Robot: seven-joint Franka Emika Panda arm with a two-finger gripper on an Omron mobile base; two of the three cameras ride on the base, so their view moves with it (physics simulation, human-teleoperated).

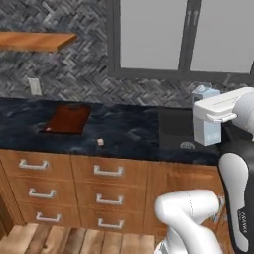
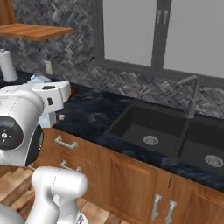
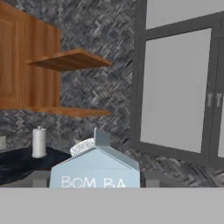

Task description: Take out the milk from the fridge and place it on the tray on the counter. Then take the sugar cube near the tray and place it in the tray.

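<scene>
Milk, a small pale blue-white gabled carton, sits clamped in the white arm's two-finger gripper at the right of the left base view, carried above the black marble-like counter beside the dark sink basin. In the hand view the carton fills the lower middle, with a finger on either side of it, so the claw is grasping the milk rather than standing loose.

The flat dark reddish-brown wooden tray lies well apart from the carton, at the left of the left base view, near the herringbone tiled wall. The tiny pale beige sugar cube rests on the counter between tray and carton, closer to the front edge.

Several risks seem likely from here:

- The grip looks high on the carton, so a quick sideways swing could tilt it in the claw.
- A low path toward the tray may sweep across the cube and knock it off the front edge.
- Releasing before the carton's base is flat on the tray, or with it straddling the low rim, could topple it.
- The white cylinder roll at the upper left of the right base view stands near the tray side, and a wide elbow swing might clip it.
</scene>
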